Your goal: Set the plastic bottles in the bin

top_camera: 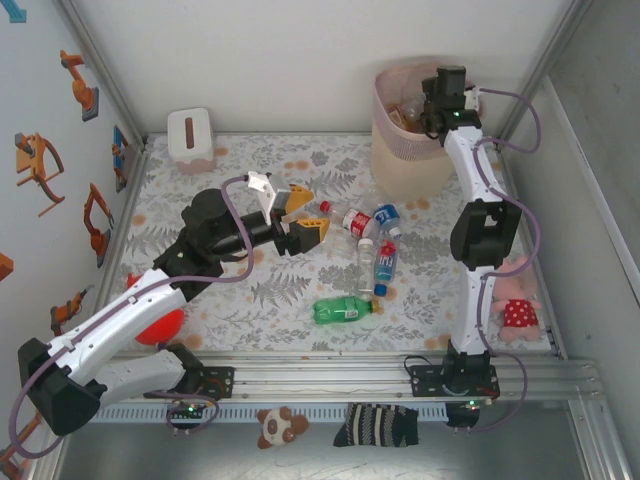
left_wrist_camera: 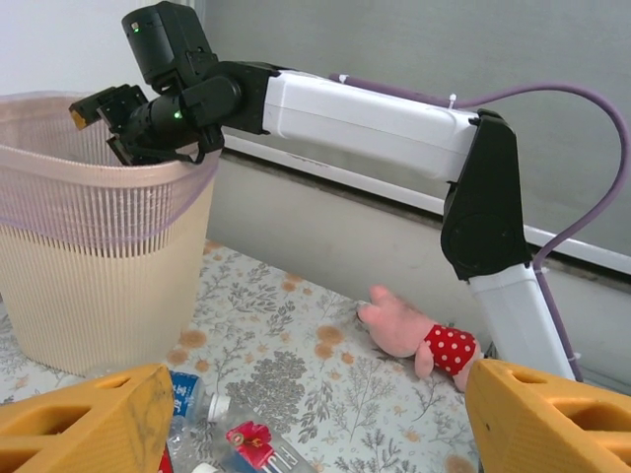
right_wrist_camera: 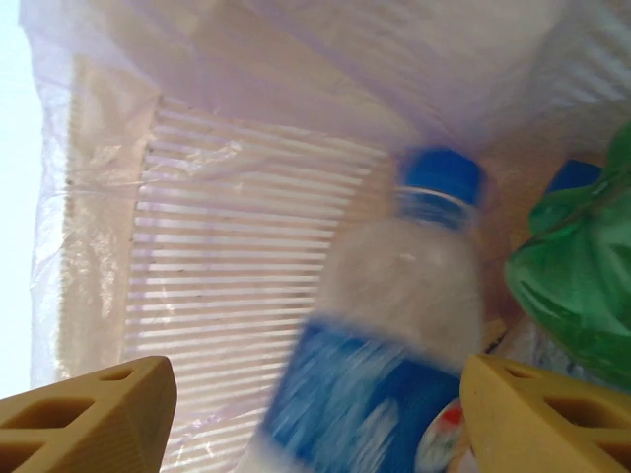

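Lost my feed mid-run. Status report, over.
Left end effector open, beside bottles on table. Right end effector open over bin, blue-capped bottle blurred beneath, inside it. Nothing blocking.

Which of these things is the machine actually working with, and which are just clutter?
Job: clear plastic bottles; green plastic bottle; tall beige-pink plastic bin.
Clutter: white tissue box; pink plush toy; red ball; striped sock; brown-white plush toy.

A water bottle (right_wrist_camera: 394, 335) lies between the right jaws, inside the bin (right_wrist_camera: 227, 296). Ahead of the left jaws: bin left, plush toy (left_wrist_camera: 414, 335) right, bottles (left_wrist_camera: 246, 439) on the tabletop (left_wrist_camera: 296, 389) between.
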